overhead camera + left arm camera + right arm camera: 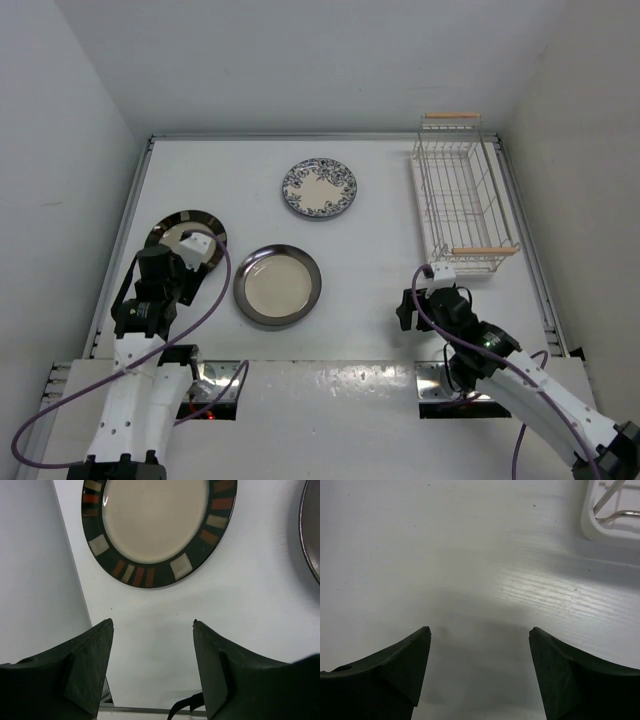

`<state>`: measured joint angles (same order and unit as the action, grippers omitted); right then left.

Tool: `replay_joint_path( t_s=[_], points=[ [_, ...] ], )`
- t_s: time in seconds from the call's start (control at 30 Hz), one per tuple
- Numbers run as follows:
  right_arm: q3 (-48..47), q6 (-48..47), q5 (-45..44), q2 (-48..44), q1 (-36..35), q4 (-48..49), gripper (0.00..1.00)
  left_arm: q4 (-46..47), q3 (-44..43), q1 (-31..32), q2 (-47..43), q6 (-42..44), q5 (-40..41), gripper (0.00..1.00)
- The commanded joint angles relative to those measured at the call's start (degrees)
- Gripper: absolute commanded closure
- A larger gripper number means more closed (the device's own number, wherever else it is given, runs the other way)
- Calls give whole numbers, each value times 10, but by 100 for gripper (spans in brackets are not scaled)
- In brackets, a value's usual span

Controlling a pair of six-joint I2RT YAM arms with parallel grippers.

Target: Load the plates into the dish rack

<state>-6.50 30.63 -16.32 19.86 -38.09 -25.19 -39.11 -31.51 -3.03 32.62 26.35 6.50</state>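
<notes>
**No plates racked yet: left arm lines up on the first one**

I'm looking across the white table (380,260). The white wire dish rack (482,250), with wooden bars at both ends, sits at the far right with nothing in it. All three plates lie flat and well apart from it. The blue-floral white plate (319,189) is at the centre back. The grey-rimmed plate with a cream centre (277,285) is nearer me. The dark round plate with a rim of coloured blocks (155,530) is far left.

My left gripper (152,625) hangs just short of that dark plate, fingers spread wide, nothing between them. The right gripper (479,630) waits by the rack's near corner, equally agape and empty-handed.

So I judge this the approach to the first pick. Next I need to drop the left fingers over the near rim. A flat plate gives little to bite, so one finger has to slip under the edge.
</notes>
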Motion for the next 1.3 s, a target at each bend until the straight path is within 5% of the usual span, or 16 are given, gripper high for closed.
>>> replay_joint_path(
  t_s=[0.0,0.07,0.17,0.43,0.67,0.73,0.87,1.07,1.27],
  points=[
    [-30,-10,4,11,-3,19,21,18,1,6,0,-1,-11,31],
    [-45,-22,27,31,-11,28,17,18,-7,6,0,5,-17,26],
    [-99,-48,62,102,-5,56,15,18,-36,6,19,28,-18,0],
    [-354,-89,94,424,-50,114,0,-14,-281,11,207,-66,-132,0],
    [-454,-2,264,672,-37,191,0,-20,-290,-4,301,-137,-175,20],
    [-448,51,322,723,-32,242,8,-5,-255,-26,301,-142,-153,20],
    [-445,116,361,789,-36,313,43,15,-221,-41,268,-147,-136,19],
    [-408,218,392,885,-21,434,58,33,-191,-46,237,-147,-165,19],
    [-383,243,407,878,-12,489,99,39,-177,-52,225,-153,-170,18]
  ],
)
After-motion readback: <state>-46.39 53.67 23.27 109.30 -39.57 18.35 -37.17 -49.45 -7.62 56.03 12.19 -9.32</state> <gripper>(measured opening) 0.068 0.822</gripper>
